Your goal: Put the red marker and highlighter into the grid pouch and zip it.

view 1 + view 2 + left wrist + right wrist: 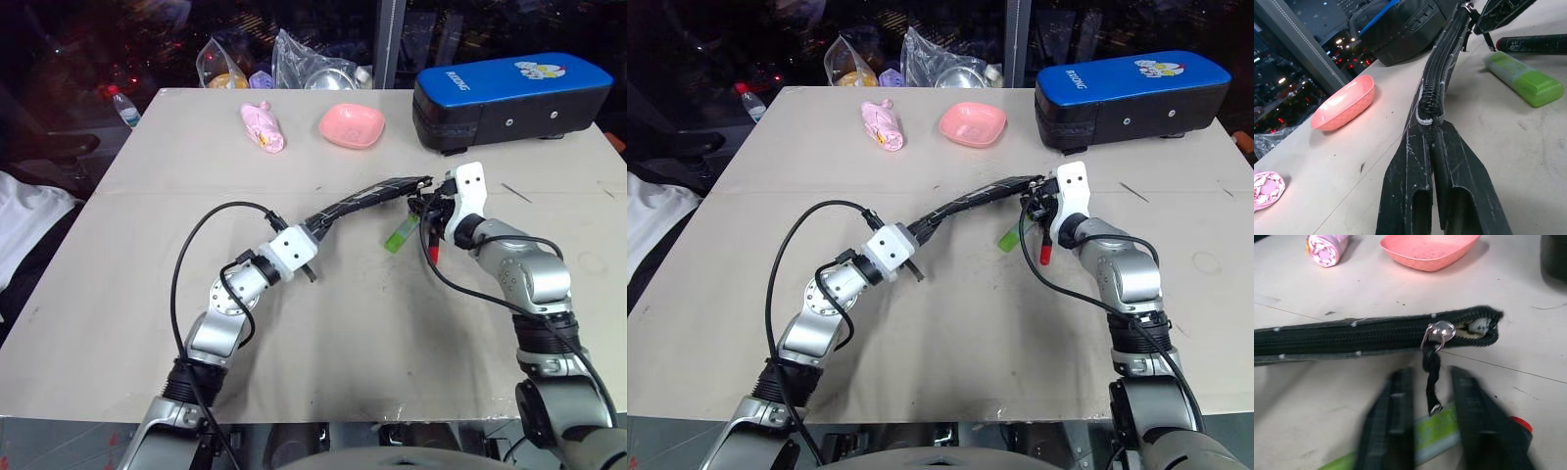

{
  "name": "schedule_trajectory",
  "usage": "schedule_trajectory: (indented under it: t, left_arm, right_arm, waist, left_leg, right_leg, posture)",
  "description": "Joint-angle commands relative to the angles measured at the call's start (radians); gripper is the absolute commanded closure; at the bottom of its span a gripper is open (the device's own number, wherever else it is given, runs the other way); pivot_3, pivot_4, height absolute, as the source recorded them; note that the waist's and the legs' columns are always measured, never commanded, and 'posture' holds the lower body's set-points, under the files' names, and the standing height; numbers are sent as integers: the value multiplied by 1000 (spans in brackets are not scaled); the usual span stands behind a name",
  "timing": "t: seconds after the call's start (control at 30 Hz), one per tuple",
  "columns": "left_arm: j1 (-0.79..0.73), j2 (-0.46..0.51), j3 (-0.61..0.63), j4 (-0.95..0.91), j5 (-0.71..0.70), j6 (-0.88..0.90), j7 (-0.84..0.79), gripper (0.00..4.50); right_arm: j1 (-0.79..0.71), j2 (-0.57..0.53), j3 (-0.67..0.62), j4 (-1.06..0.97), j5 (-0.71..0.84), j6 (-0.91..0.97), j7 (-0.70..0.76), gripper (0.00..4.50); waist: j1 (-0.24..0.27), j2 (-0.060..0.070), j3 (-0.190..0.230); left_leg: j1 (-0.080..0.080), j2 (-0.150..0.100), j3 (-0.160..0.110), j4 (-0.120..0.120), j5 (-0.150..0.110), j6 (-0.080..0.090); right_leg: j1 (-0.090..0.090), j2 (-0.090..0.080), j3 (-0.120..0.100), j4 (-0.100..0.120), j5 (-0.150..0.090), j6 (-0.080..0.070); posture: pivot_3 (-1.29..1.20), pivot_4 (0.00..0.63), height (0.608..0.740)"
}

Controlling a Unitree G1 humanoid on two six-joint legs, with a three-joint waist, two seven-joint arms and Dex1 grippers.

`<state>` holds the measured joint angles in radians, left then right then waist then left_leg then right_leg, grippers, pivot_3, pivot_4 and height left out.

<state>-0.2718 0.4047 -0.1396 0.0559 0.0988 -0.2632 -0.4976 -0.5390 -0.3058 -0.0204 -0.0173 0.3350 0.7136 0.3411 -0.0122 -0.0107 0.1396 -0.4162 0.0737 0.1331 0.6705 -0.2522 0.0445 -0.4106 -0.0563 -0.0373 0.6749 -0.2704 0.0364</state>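
Beige tabletop | left gripper (315,242) clamped on grid pouch (367,197) end, held edge-up | right gripper (1431,423) jaws apart around zipper pull (1432,382) (nearly zipped) | highlighter (402,235), red marker (1535,43) outside on table | advice: pinch pull, reopen first.

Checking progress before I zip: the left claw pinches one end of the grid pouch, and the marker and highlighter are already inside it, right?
Not quite. The left claw does pinch the end of the grid pouch, but the highlighter and red marker lie on the table beside the pouch, not inside it. The left wrist view shows this.
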Motion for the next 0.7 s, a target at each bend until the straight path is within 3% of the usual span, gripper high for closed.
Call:
schedule_trajectory:
  t: [0.03,0.3,0.4,0.47,0.7]
  left_arm:
    - [-1,0,4,-23,4,-14,9,4500]
    - [6,-3,-6,-35,6,-7,5,4500]
    - [1,-2,-9,-35,4,-4,4,4500]
    - [0,-2,-10,-35,4,-1,5,4500]
    - [-4,-6,-15,-43,4,10,8,4500]
  right_arm:
    - [-31,7,-12,-10,-8,-34,0,2808]
    - [-50,22,-13,15,-25,-79,7,2808]
    - [-51,21,-8,20,-31,-91,9,3616]
    - [-47,21,-5,15,-34,-95,10,4471]
    - [-36,-35,81,-12,-115,-136,59,4471]
  waist:
    - [0,0,0]
    - [0,0,0]
    - [0,0,0]
    - [0,0,0]
    - [-1,0,0]
  left_leg:
    - [0,0,0,0,0,0]
    - [0,0,0,0,0,0]
    - [0,0,0,0,0,0]
    - [0,0,0,0,0,0]
    - [0,0,0,0,0,0]
  right_leg:
    - [0,0,0,0,0,0]
    - [0,0,0,0,0,0]
    - [0,0,0,0,0,0]
    - [0,0,0,0,0,0]
    - [0,0,0,0,0,0]
  posture:
    - [0,150,740]
    - [0,150,740]
    - [0,150,740]
    - [0,150,740]
    - [0,150,740]
